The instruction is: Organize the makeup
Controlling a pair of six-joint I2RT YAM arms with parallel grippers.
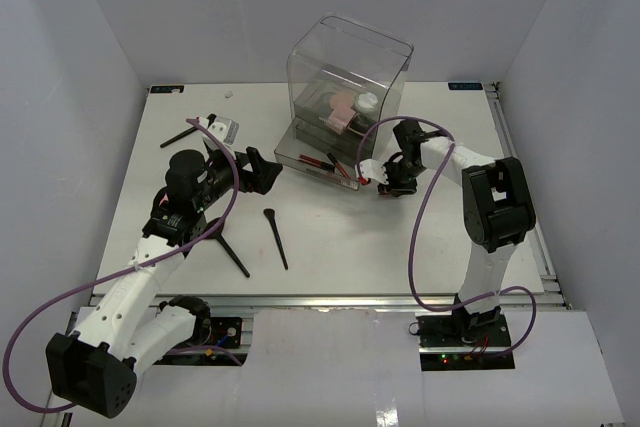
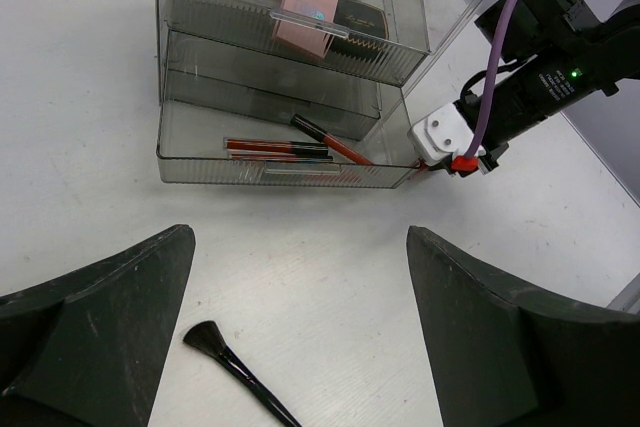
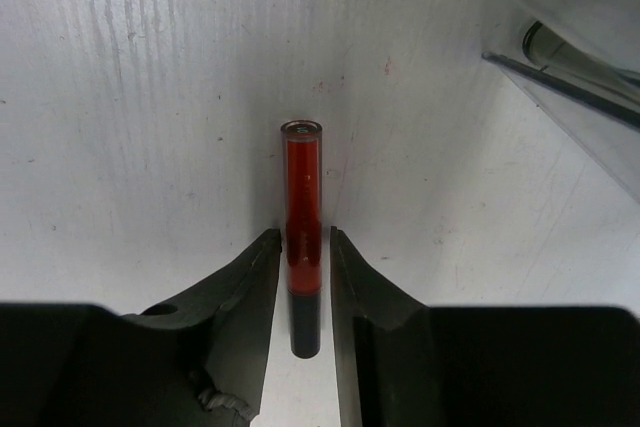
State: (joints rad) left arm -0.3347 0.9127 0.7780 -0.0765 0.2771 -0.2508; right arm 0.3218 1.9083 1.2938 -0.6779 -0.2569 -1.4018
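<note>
- left gripper (image 1: 262, 171): hanging spread wide and empty over the table (image 1: 400, 247), facing the clear box (image 1: 350, 57); probably waiting its turn.
- brush (image 1: 275, 237): lying loose on the table just ahead of it, not yet stored.
- bottom drawer (image 2: 270, 175): standing pulled out with red sticks (image 2: 275, 147) lying inside, ready for more.
- right gripper (image 3: 304, 239): straddling one red stick (image 3: 302, 177) that is lying on the table beside the drawer. Jaws are sitting narrow along its sides, and I cannot tell if it is a firm pinch.

Red-and-black stick (image 3: 302, 237), pink compacts (image 2: 305, 12), white table (image 2: 80, 97)
</note>
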